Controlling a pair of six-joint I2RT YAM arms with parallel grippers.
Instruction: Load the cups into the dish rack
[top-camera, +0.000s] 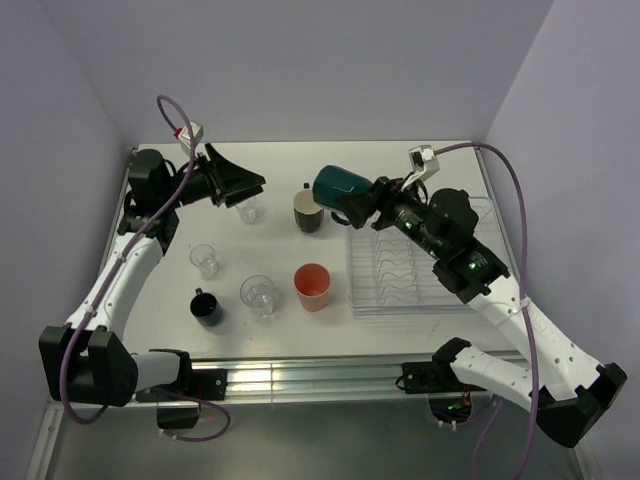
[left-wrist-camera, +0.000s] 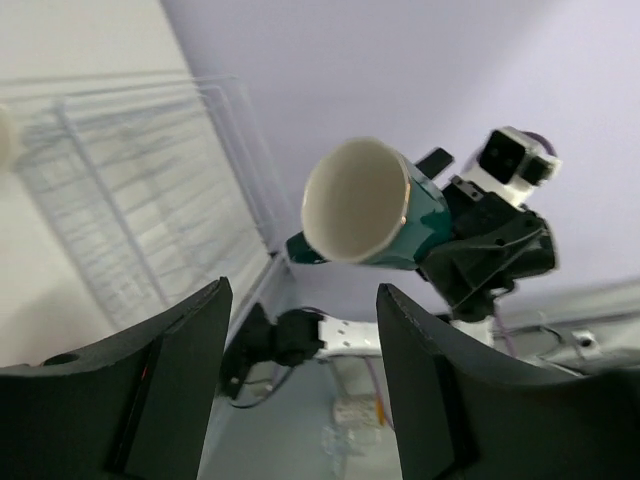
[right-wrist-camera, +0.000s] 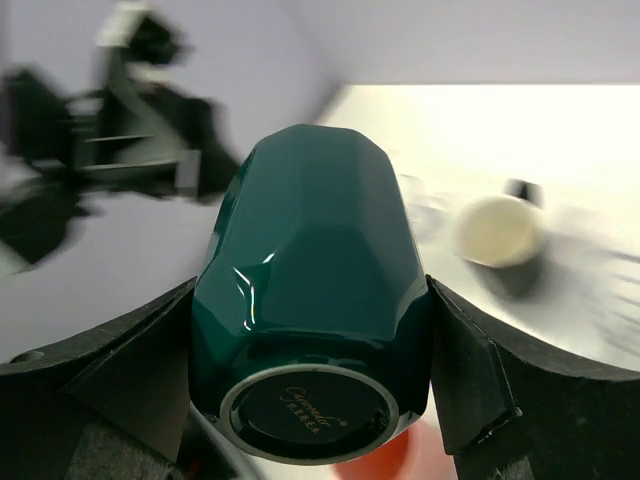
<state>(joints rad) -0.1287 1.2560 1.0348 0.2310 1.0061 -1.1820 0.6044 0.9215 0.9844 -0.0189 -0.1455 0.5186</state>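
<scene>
My right gripper (top-camera: 352, 203): clamped on the dark green mug (top-camera: 336, 183), aloft by far-left corner of the dish rack (top-camera: 392, 296).
My left gripper (top-camera: 246, 190): wide, empty.
Left wrist view alone: mug's cream lining.

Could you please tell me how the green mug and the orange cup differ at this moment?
The green mug is clamped in the right gripper's fingers, off the table; the orange cup stands free on the table. The green mug is tipped sideways, mouth towards the left arm; the orange cup is upright. Both are empty and outside the dish rack.
</scene>
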